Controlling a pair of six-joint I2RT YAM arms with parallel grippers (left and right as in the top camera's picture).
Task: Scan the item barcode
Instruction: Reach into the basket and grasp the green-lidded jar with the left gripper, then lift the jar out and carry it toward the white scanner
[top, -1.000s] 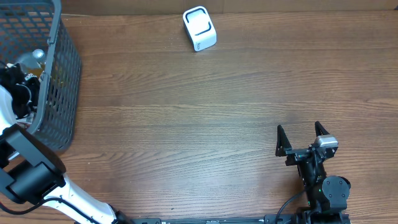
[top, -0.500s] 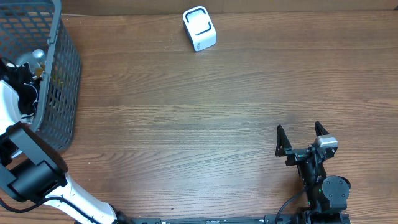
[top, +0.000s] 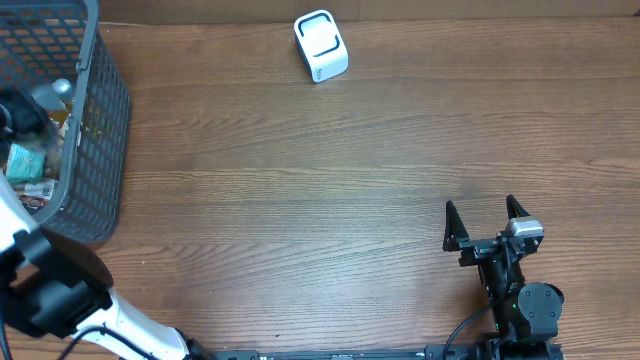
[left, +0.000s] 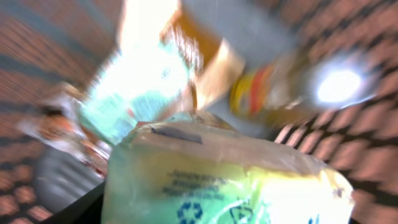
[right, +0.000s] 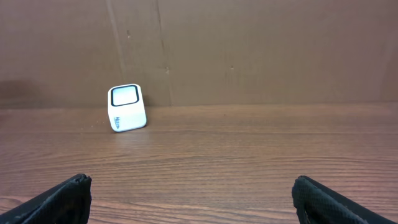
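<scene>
A pale green and yellow packet (left: 217, 180) with a recycling mark fills the bottom of the left wrist view, right between the jaws. It stays sharp while everything behind it is blurred. My left gripper (top: 14, 118) hangs over the grey wire basket (top: 100, 110) at the far left and is shut on this packet. The white barcode scanner (top: 321, 46) stands at the back of the table, also visible as the scanner (right: 127, 107) in the right wrist view. My right gripper (top: 487, 222) rests near the front right, open with nothing between its fingers.
Under the packet the basket holds several other blurred items, among them an orange-brown pack (left: 205, 56) and a shiny round top (left: 339, 86). A brown wall (right: 249, 50) stands behind the scanner. Wooden tabletop (top: 300, 200) stretches between the basket and the right arm.
My left gripper has closed on the green packet inside the basket, and the arm has shifted left and is in motion. The right arm has not moved.
</scene>
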